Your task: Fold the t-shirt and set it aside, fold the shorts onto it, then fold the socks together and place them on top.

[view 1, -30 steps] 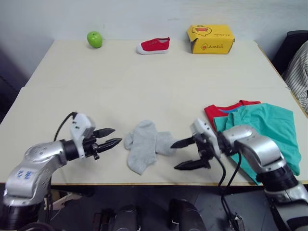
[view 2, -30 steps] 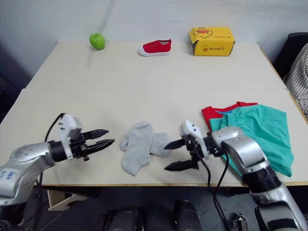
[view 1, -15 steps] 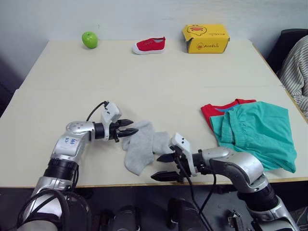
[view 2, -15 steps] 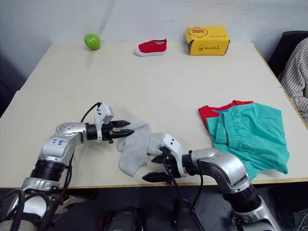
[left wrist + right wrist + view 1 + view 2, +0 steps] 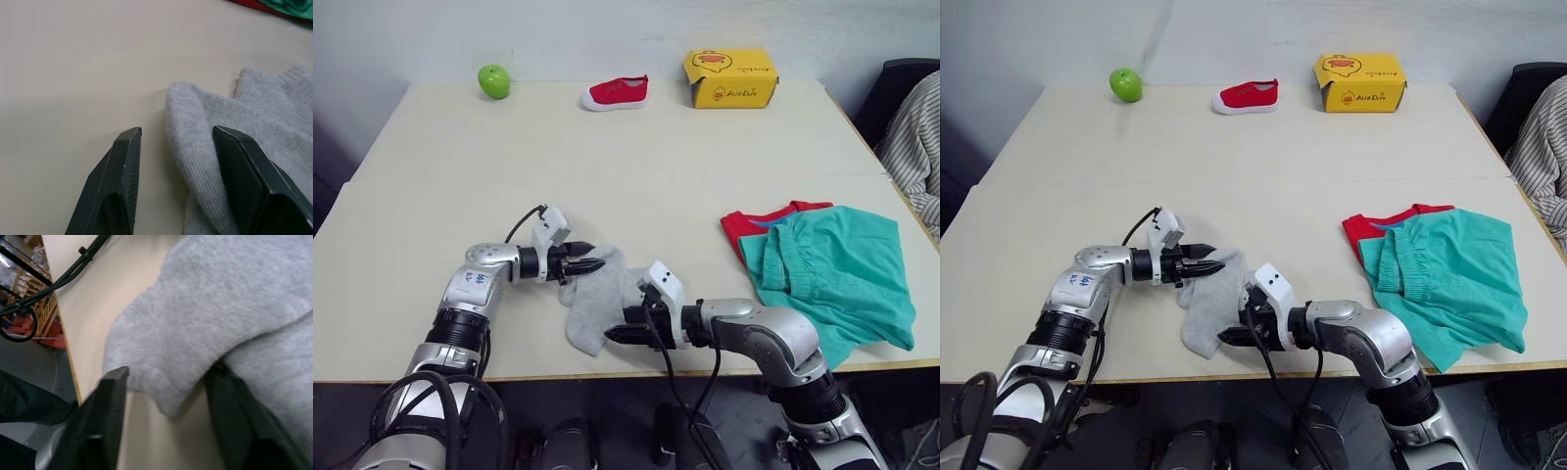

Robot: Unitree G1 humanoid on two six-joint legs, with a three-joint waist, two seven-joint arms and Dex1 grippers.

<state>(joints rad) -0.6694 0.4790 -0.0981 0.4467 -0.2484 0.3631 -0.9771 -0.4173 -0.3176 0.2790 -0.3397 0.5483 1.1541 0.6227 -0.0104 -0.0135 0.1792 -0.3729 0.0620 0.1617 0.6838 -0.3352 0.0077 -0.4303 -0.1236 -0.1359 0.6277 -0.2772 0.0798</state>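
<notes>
The light grey socks [image 5: 592,304] lie overlapped near the table's front edge. My left gripper [image 5: 597,256] is at their far left edge. It is open, and in the left wrist view a rolled sock edge [image 5: 195,122] lies between its fingers. My right gripper [image 5: 615,325] reaches in from the right at the socks' near edge. Its fingers stand narrowly apart, open, on either side of a sock lobe [image 5: 195,333]. The teal shorts [image 5: 832,269] lie folded on the red t-shirt [image 5: 754,220] at the right, and a strip of the t-shirt shows.
A green apple [image 5: 494,80], a small red shoe [image 5: 615,93] and a yellow box [image 5: 729,78] stand along the table's far edge. Striped cloth [image 5: 915,147] hangs off to the right. The table's front edge [image 5: 538,374] runs just below the socks.
My left gripper has moved right, up to the socks' left edge. My right gripper has moved left onto the socks' near edge, and its fingers have narrowed. The camera has shifted.
</notes>
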